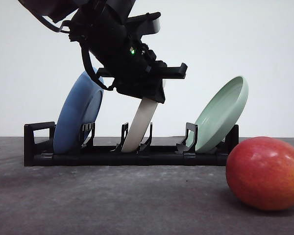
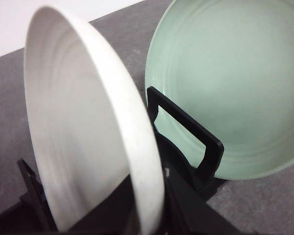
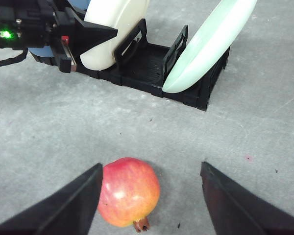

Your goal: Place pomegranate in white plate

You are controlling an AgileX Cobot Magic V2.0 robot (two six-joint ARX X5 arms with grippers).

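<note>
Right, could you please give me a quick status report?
Left gripper at the cream-white round plate in the black rack, grip unclear. Right gripper open, straddling the glossy red pomegranate on the table.

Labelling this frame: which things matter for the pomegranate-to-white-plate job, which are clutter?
Job:
pomegranate
white plate, standing in the rack
left gripper, at the white plate
right gripper, open

Clutter:
blue plate
green plate
black rack

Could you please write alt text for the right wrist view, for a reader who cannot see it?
A red pomegranate lies on the grey table beside one finger of the open right tool. Beyond it, a black rack holds the white plate and a pale green plate on edge.
</note>
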